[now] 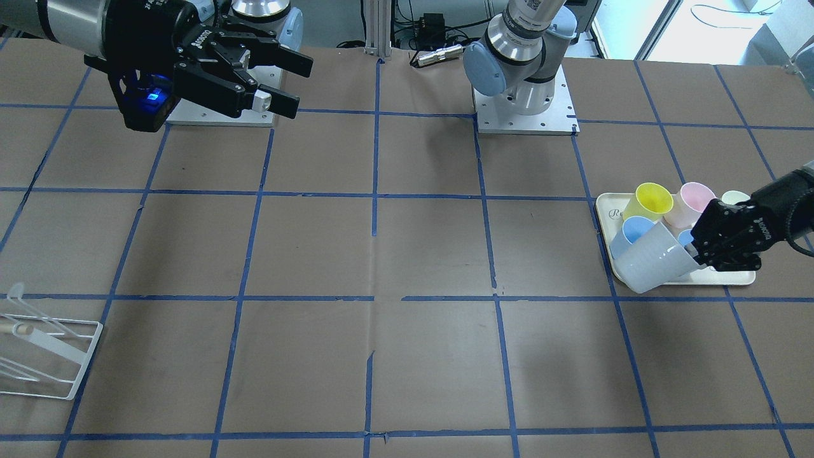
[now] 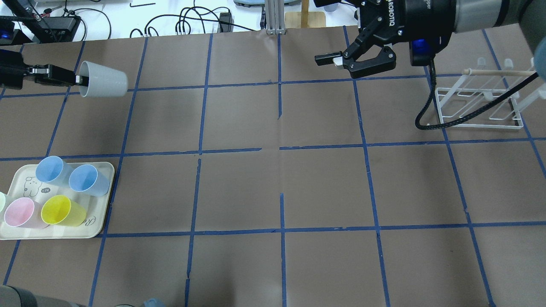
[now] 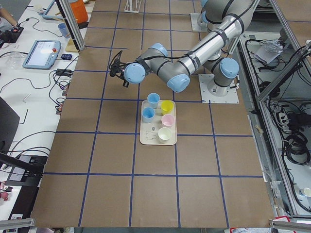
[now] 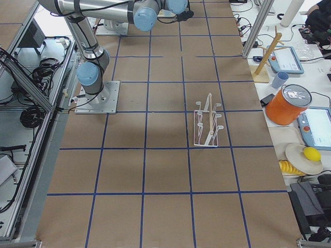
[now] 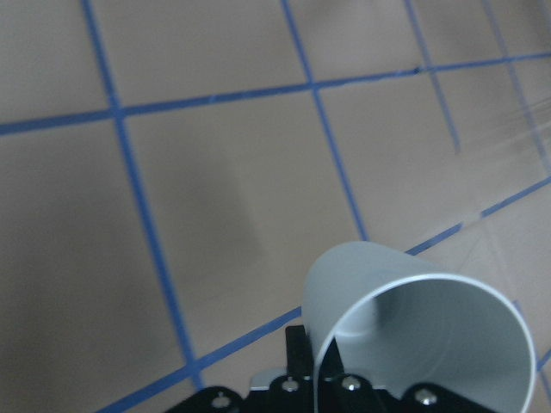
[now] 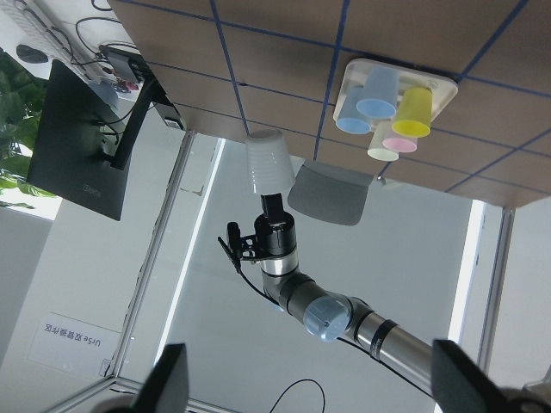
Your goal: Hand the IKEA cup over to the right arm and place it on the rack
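Observation:
The IKEA cup (image 2: 104, 85), pale grey-white with a darker inside, lies on its side in the air, its base pointing toward the table's middle. My left gripper (image 2: 72, 78) is shut on its rim. The cup also shows in the front view (image 1: 655, 261), in the left wrist view (image 5: 422, 335) and in the right wrist view (image 6: 269, 168). My right gripper (image 2: 327, 60) is open and empty, high over the far side of the table, facing the cup across a wide gap; it also shows in the front view (image 1: 300, 84). The white wire rack (image 2: 482, 102) stands to the right.
A cream tray (image 2: 104, 200) at the near left holds two light-blue cups (image 2: 87, 179), a pink one (image 2: 19, 212), a yellow one (image 2: 57, 209) and a cream-white one at the edge. A black cable (image 2: 431, 115) loops from the right arm beside the rack.

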